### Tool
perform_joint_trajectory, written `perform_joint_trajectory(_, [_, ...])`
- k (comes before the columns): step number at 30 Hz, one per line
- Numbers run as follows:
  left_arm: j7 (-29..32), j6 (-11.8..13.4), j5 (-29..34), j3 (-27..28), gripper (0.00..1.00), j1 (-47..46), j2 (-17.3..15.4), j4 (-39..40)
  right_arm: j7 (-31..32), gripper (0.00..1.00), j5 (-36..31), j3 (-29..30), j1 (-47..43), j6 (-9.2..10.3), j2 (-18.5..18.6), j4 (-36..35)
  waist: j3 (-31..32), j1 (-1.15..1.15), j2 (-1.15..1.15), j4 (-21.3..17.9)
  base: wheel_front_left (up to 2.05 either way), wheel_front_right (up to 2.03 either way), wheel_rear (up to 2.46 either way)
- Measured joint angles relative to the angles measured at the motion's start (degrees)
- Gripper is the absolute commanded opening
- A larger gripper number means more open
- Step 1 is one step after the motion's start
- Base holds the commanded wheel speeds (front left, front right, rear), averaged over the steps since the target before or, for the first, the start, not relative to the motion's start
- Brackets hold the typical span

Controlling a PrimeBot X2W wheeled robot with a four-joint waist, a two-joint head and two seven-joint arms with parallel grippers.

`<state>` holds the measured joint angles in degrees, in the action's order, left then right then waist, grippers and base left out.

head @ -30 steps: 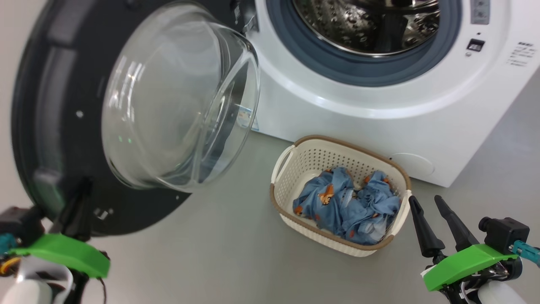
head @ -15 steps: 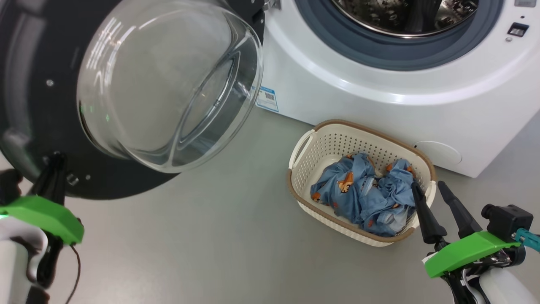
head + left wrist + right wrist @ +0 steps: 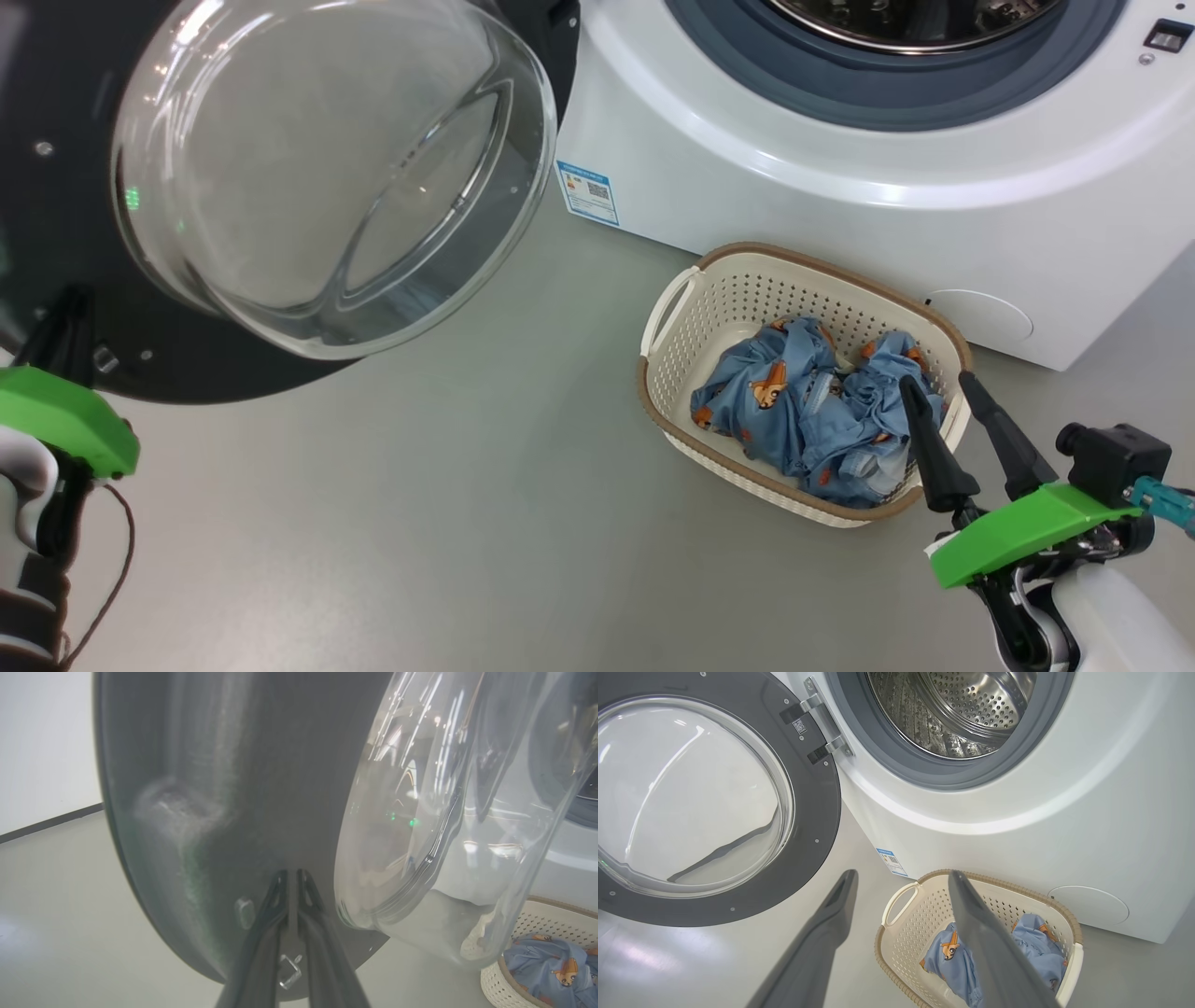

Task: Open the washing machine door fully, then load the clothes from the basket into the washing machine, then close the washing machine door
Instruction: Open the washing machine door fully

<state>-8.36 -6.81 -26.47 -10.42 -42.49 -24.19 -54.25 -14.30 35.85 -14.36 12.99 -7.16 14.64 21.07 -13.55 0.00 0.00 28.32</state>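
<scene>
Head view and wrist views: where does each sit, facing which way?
Head view: on the head, facing down at the basket and washing machine door; left gripper, right gripper show.
Left wrist view: along its shut fingers, at the door's inside.
Right wrist view: past its open fingers, toward drum, basket.
All share door, basket, clothes.

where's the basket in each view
Head view: basket right of centre, on the floor below the washer.
Left wrist view: basket in the bottom right corner, cut off.
Right wrist view: basket at the bottom, right of centre.
Shared landmark: the door with its glass bowl, left of the basket in all three.
</scene>
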Motion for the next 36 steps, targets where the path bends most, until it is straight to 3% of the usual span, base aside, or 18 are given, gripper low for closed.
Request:
perform_joint_trajectory(19, [-3.78,-0.97,-2.56,-4.22,0.0,-5.27,-0.57,-9.28,0.0,1.0,0.01,-0.03,0.96,0.0,-0.03,0.23,0.69,0.0,0.0,-1.34,0.0,0.0,0.0])
perform_joint_trajectory(26, [-4.99,-0.97,-4.3,-6.56,0.0,-4.97,-1.37,-8.33,0.0,1.0,0.08,-0.02,0.79,0.0,-0.19,0.23,1.96,0.0,0.0,-1.74,0.0,0.0,0.0])
perform_joint_trajectory(36, [-5.86,-0.97,-7.4,-8.9,0.0,2.15,-2.67,-0.83,0.0,1.0,0.45,-0.02,-1.3,0.0,-0.42,-0.1,4.76,0.0,0.0,-2.89,0.0,0.0,0.0])
